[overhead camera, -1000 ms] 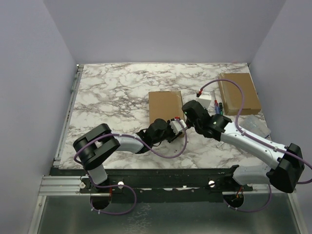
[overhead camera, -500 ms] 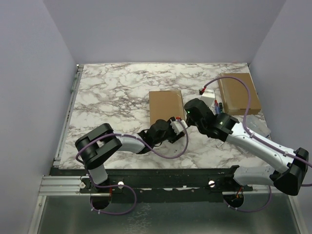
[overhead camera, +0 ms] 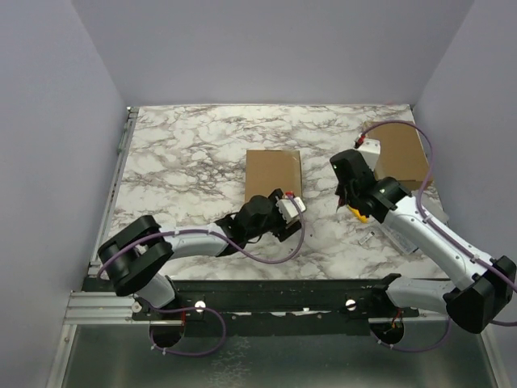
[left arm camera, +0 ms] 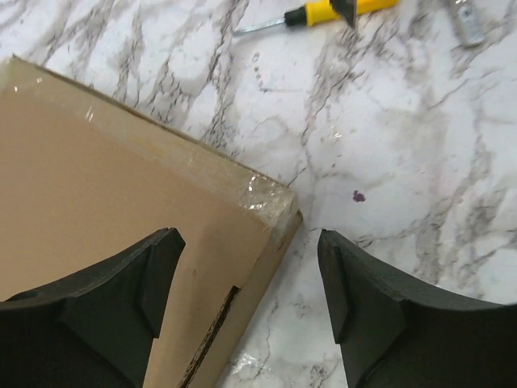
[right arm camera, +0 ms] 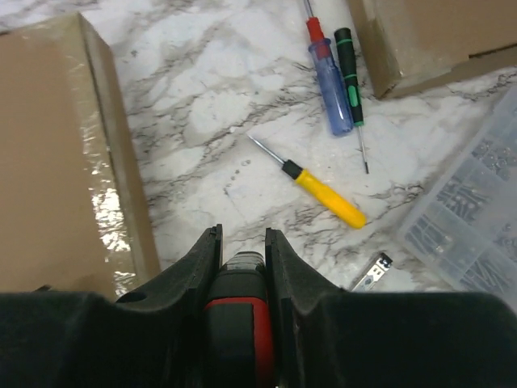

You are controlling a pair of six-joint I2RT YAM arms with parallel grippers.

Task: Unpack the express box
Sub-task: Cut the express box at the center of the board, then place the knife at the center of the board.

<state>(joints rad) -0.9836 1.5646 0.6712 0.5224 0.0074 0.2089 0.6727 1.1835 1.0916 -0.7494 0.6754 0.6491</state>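
Note:
The express box is a flat brown cardboard box sealed with clear tape, lying mid-table. My left gripper is open at its near right corner. In the left wrist view the box corner lies between the wide-apart fingers of the gripper; contact is unclear. My right gripper is to the right of the box, shut on a black and red tool held between its fingers. The box's right side shows at the left of that view.
A yellow screwdriver lies right of the box, with a blue one and a green one beyond. A second cardboard box is at the far right. A clear parts case and a small metal clip lie nearby.
My right arm has swung right, away from the box's near right corner, still holding the tool. My left arm has drawn slightly back, its gripper still at the box corner.

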